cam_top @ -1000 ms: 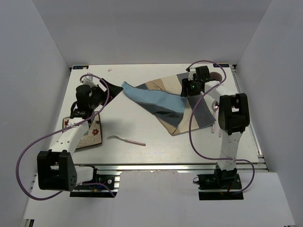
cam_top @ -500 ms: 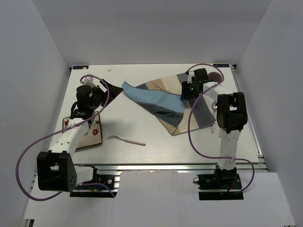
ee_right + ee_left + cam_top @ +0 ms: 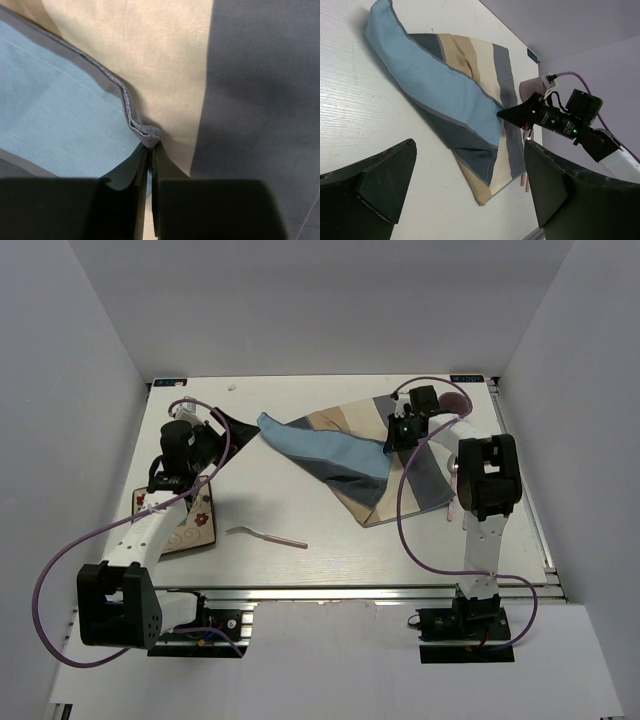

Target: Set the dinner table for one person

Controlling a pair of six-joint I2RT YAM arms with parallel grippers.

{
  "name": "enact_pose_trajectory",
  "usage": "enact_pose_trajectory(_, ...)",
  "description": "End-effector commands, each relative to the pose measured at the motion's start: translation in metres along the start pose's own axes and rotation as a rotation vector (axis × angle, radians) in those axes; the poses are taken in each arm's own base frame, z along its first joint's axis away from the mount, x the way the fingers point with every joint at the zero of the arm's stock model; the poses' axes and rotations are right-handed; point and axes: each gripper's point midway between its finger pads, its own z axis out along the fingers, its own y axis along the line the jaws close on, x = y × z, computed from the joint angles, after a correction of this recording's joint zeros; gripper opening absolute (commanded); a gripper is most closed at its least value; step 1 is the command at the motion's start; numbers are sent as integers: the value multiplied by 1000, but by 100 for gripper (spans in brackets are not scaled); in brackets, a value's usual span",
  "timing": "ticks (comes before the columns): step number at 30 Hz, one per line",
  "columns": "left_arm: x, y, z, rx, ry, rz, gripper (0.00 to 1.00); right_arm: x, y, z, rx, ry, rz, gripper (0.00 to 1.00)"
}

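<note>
text: none readable | labels: none readable | numbers: none readable

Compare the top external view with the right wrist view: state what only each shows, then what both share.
Only top external: the whole dinner table, the plate, the fork and the open left gripper. Only right wrist: close up, the folded hem pinched in the right gripper. Both: the striped placemat and the right gripper on it.
</note>
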Motion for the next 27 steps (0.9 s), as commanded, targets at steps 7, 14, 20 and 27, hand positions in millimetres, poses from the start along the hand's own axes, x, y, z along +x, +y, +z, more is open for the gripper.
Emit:
enact_pose_trajectory(7, -12, -19, -9, 36, -39, 23, 98, -40, 52, -44, -200, -122, -25, 0)
enact_pose_trajectory(14, -15, -22, -14, 40, -53, 34, 98, -31, 168, -93, -497, -156, -245, 0)
enact_pose_trajectory(20, -17, -23, -20, 30, -75, 44, 98, 44, 286, -119, -768, -40, -578, 0)
enact_pose_trajectory(27, -21, -18, -37, -32, -107, 68, 98, 109, 349, -130, -941, 88, -825, 51)
